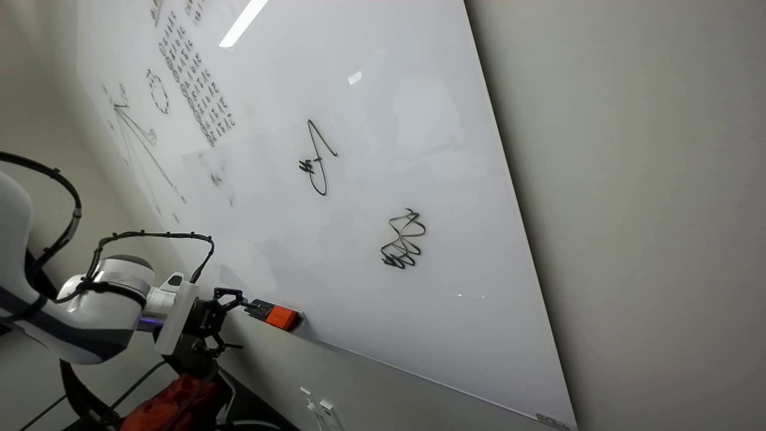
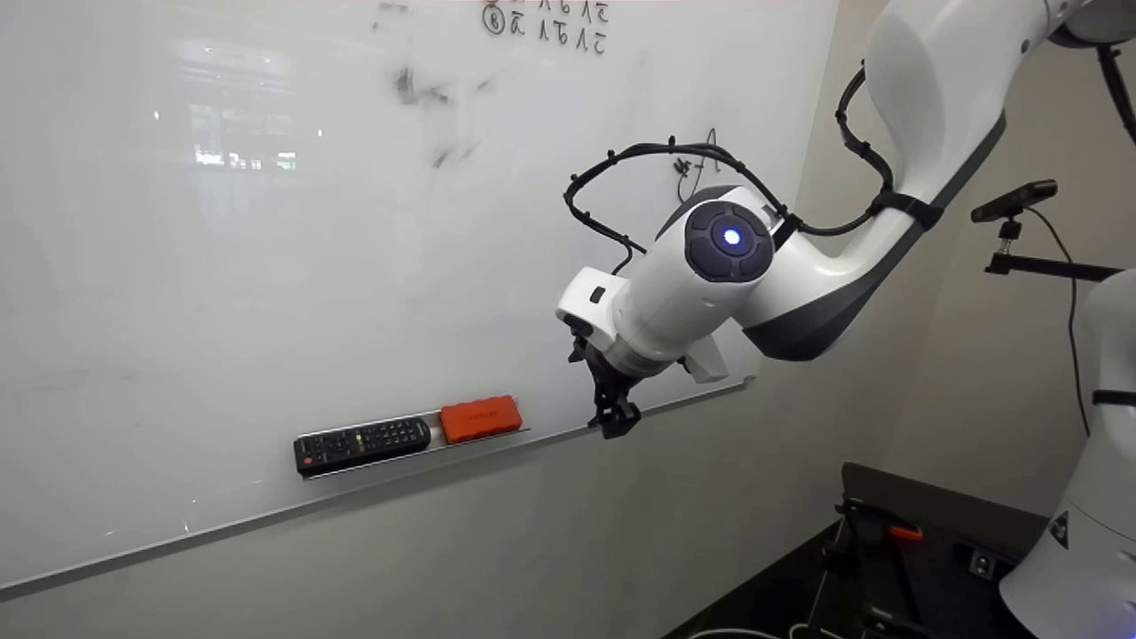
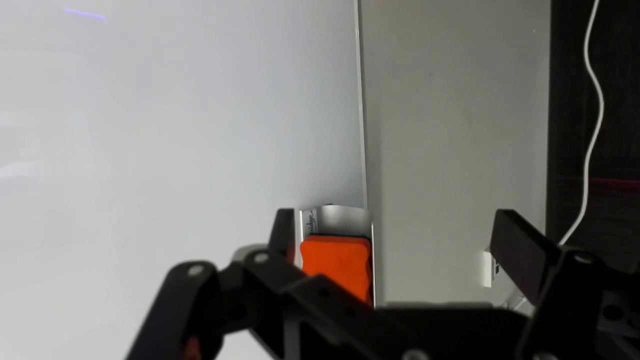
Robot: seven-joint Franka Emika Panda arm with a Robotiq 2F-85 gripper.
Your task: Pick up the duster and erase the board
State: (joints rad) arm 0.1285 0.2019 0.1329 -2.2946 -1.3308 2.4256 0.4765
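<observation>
While the board [image 1: 347,221] still stands unerased, a tray [image 3: 342,219] sits low on it. The gripper [image 3: 393,231] is spread wide and holds nothing, near the duster [image 2: 480,420] resting in that tray. Picking up seems in hand; next, likely, it must straddle the duster, clear of the tray's sides, before closing.

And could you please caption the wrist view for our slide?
Open hand near the orange duster lying in a silvery tray on the whiteboard.
</observation>
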